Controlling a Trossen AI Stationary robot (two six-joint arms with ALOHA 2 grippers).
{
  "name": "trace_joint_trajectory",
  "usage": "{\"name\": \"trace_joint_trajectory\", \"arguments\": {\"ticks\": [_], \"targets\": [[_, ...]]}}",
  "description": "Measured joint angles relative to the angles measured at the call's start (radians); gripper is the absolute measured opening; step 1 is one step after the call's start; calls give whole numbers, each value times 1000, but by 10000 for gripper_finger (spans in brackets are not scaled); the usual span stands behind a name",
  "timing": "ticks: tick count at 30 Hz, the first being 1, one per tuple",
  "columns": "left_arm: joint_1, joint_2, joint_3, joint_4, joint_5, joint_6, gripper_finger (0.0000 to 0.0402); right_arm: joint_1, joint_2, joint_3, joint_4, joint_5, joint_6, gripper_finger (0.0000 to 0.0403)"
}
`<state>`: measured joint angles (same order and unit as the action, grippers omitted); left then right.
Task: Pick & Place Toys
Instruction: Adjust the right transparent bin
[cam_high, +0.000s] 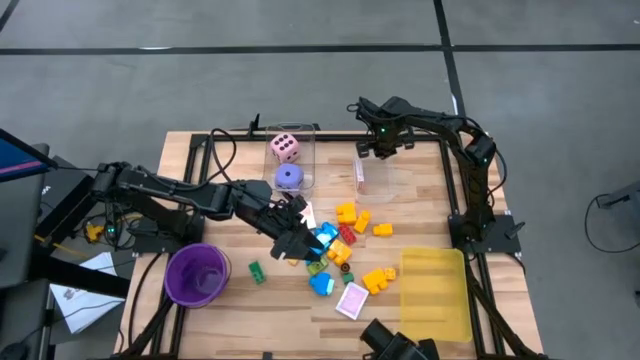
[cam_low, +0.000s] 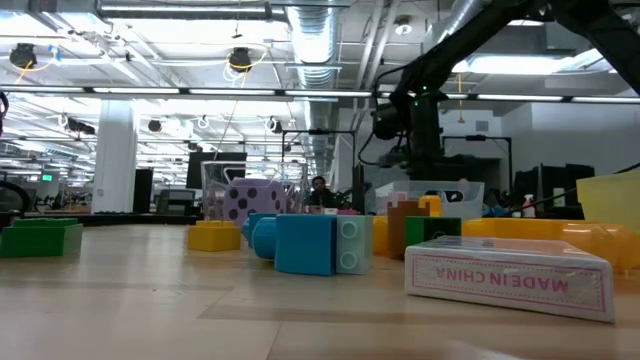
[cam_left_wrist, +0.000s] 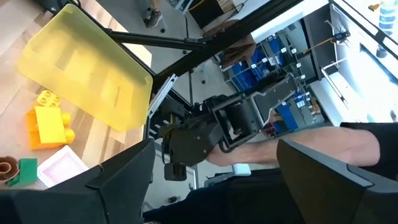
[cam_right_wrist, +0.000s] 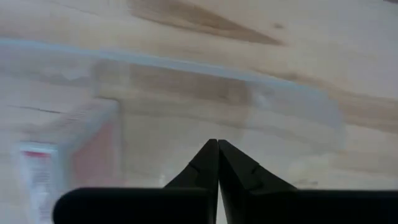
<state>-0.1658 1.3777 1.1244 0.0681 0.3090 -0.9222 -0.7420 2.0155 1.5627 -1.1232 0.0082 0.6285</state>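
We record the toys (cam_high: 345, 245), mostly yellow, blue, green and red blocks, scattered mid-table between the purple cup (cam_high: 197, 273) and the yellow tray (cam_high: 437, 293), with a pink dotted die (cam_high: 285, 148) in the clear box (cam_high: 296, 132) at the far edge. Our left gripper (cam_high: 293, 243) is raised at the pile's left edge; we cannot tell its grip. Our right gripper (cam_right_wrist: 217, 163) hangs clenched, empty, over a second clear box (cam_right_wrist: 205, 74) holding a pink-white card pack (cam_right_wrist: 46, 158).

A yellow tray (cam_left_wrist: 87, 78) lies by the worktop (cam_left_wrist: 18, 127) edge; near it sit an orange block (cam_left_wrist: 45, 127), a pink-white card (cam_left_wrist: 61, 168) and a green block (cam_left_wrist: 26, 171).
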Motion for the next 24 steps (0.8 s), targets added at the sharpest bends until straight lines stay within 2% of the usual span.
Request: {"name": "trace_joint_trajectory", "arguments": {"ticks": [17, 24], "targets": [[1, 0, 0, 0, -14, -38, 333, -39, 0, 0, 13, 26, -38, 0], [1, 0, 0, 0, -15, -48, 333, -39, 0, 0, -9, 70, -64, 0]]}}
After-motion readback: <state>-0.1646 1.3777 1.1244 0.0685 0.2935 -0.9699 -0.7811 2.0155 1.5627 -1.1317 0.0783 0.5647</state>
